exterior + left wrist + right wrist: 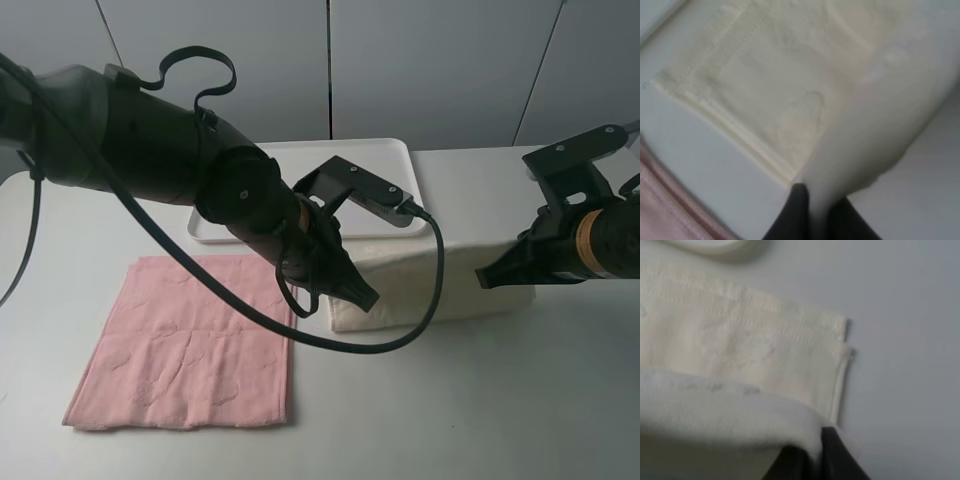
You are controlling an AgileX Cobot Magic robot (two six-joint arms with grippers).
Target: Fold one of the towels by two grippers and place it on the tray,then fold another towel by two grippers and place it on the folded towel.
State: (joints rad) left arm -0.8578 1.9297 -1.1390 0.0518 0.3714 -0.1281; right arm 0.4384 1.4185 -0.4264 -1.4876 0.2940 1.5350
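**A:** How does the cream, off-white cloth towel [400, 285] look?

**B:** It is soft, with a faint embossed pattern and a stitched hem. Part of it lies flat on the pale grey table [450, 410]. Its near edge is lifted off that flat part and hangs as a sagging sheet between the two claws. In the right wrist view the flat part shows two hemmed edges, one lying on the other.

**A:** Where is it?

**B:** In the high view it is at the centre of the frame, a little right of the middle. It sits just below the flat white rectangular plastic tray [300, 155], which is at the upper centre. The left arm hides the gap, so I cannot tell whether the cloth touches the rim.

**A:** And the jaws?

**B:** The left gripper [817, 210] is clenched on the raised cream edge at the towel's left corner. The right gripper [812, 455] is pinching the same edge at the right corner. In both wrist views the cloth passes between black fingers [799, 205].

**A:** Count everything for me.

**B:** There are two towels, the cream one and a pale pink square cloth towel [185, 345]. The pink one is spread flat at the lower left, apart from the cream one. There is one tray, with no cloth on the part in sight, and two black arms with one gripper each.
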